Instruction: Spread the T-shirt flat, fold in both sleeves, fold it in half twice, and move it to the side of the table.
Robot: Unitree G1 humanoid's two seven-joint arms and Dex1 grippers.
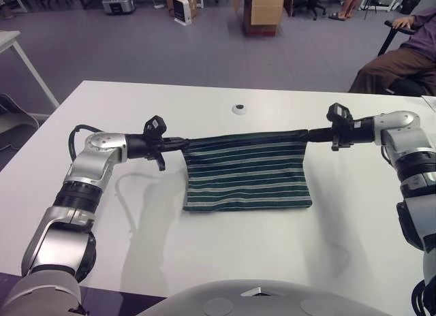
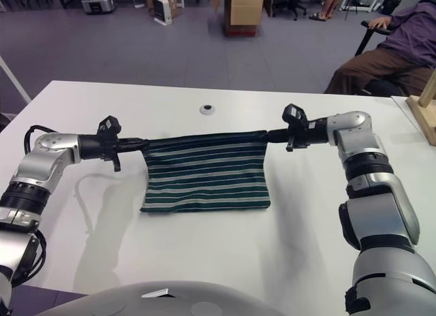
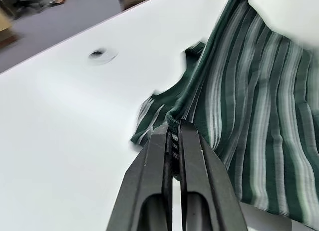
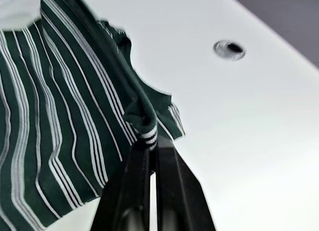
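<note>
- Position of the work: the T-shirt (image 1: 246,171) is near the middle of the surface (image 1: 204,261), stretched taut between the two hands. Its far edge is raised off the surface. Its near edge rests on the surface.
- Left hand (image 1: 184,144): fully closed, pinching the far left corner of the T-shirt.
- Right hand (image 1: 308,133): fully closed, pinching the far right corner.
- Step in hand (judgement): the head views show a compact striped rectangle with no sleeve projecting. The sleeves are therefore taken as folded in, and a half-fold is under way. Which of the two half-folds this is cannot be determined.
- Next move (judgement): lower the raised edge onto the far edge of the cloth below with both hands level and matched in pace, keeping the cloth taut. Lay edge on edge, then open both hands. Uneven travel is likely to skew the fold.
- Head views: these give the whole outline of the cloth, both arms, and a small round port (image 1: 239,109) in the surface beyond the T-shirt.
- Wrist views: these confirm the grips. The left fingers (image 3: 155,161) meet on a rolled hem, and the right fingers (image 4: 168,164) meet on a bunched edge. Each also shows a small flap of cloth beyond the pinched corner, possibly a tucked sleeve.
</note>
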